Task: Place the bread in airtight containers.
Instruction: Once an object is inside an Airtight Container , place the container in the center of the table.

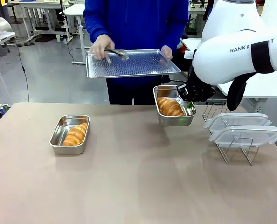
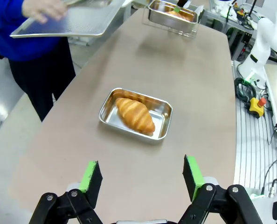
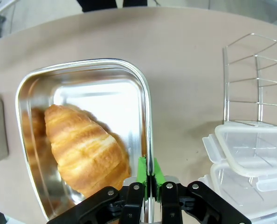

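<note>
Left pan (image 1: 59, 135): on table (image 1: 129, 177), croissant (image 1: 76, 134) inside, unlidded.
Left gripper (image 2: 142, 169): spread, empty, hovering over table; pan ahead of fingertips (image 2: 93, 172), apart.
Right pan (image 1: 176, 121): seemingly raised off table, croissant (image 1: 169, 107) inside; may tilt or slip from one-edge hold, spilling croissant.
Right gripper (image 3: 148, 171): pinched shut on pan rim; croissant just beside pads (image 3: 142, 168), inside wall.
Lids (image 1: 243, 133): stacked on rack (image 1: 236, 151) at right; swinging pan could knock them.

Bare worktop (image 2: 199, 84) lies open between the spread left tool (image 2: 142, 173) and the near pan (image 2: 161, 116) ahead of it, free on either side. The right tool (image 3: 148, 171), pinching the far pan (image 3: 96, 93) by its rim, has lids (image 3: 250, 149) and a wire rack (image 3: 248, 79) close beside it.
</note>
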### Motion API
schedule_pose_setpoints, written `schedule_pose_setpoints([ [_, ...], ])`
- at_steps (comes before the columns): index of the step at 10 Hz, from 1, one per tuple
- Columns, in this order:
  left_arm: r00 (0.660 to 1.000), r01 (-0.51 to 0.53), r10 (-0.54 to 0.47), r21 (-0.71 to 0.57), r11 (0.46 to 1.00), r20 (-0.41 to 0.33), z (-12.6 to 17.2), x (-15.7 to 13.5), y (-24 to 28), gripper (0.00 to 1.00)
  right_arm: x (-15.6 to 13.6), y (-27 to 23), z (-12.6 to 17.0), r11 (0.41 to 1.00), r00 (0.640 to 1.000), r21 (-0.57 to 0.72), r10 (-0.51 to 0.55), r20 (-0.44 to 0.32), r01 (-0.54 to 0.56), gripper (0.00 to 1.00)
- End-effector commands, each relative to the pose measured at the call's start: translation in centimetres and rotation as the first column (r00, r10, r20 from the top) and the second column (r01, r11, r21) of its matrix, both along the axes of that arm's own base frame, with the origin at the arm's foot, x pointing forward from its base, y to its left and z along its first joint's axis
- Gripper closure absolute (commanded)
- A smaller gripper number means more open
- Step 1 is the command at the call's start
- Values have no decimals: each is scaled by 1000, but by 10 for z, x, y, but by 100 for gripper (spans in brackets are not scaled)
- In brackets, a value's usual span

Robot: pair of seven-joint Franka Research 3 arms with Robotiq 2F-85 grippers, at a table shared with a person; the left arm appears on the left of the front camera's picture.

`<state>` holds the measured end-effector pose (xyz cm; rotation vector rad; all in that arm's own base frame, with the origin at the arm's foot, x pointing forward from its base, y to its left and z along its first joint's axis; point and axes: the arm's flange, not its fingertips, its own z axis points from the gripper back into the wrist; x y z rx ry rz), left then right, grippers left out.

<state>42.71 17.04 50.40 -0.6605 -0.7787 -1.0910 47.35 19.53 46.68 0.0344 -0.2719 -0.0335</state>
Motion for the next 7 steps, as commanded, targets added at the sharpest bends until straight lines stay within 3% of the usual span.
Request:
schedule_pose_setpoints([
  [1,1000,15,-15,7,1000,5,1,-2,1,9,0,0,0,1000,1000,0,0,0,0,95],
  [4,1000,15,-15,7,1000,5,1,-2,1,9,30,6,-55,991,991,66,-109,-71,114,95],
  [7,1000,15,-15,7,1000,5,1,-2,1,9,32,15,-97,990,991,50,-134,-22,135,95],
])
